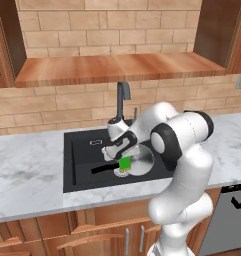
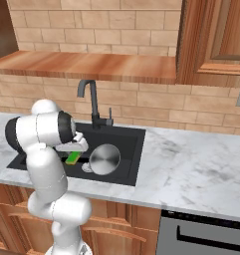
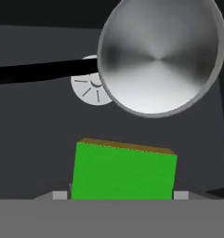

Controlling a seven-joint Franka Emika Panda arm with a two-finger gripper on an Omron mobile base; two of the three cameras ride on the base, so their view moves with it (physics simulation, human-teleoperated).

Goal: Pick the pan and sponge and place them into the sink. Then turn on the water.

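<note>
We count 1 pan point(image 2: 105, 159), 1 sponge point(image 1: 125, 164), 1 sink point(image 1: 79, 145), 1 faucet point(image 2: 91, 102).

Pan: lies in the sink, shiny bowl near the round drain point(image 3: 91, 87); in hand view the rim overlaps part of the drain. Black handle point(image 3: 41, 71) runs straight off toward the left of the basin in left base view.

Sponge: green block w/ thin yellowish edge, held up in the claw, above the sink floor. Claw point(image 1: 123, 161) sits over it; in hand view the sponge lies between the 2 finger tips point(image 3: 59, 195), one at each lower corner. Claw pinches the sponge across its width.

Faucet: dark, behind the basin on the marble counter point(image 1: 27, 170).
</note>
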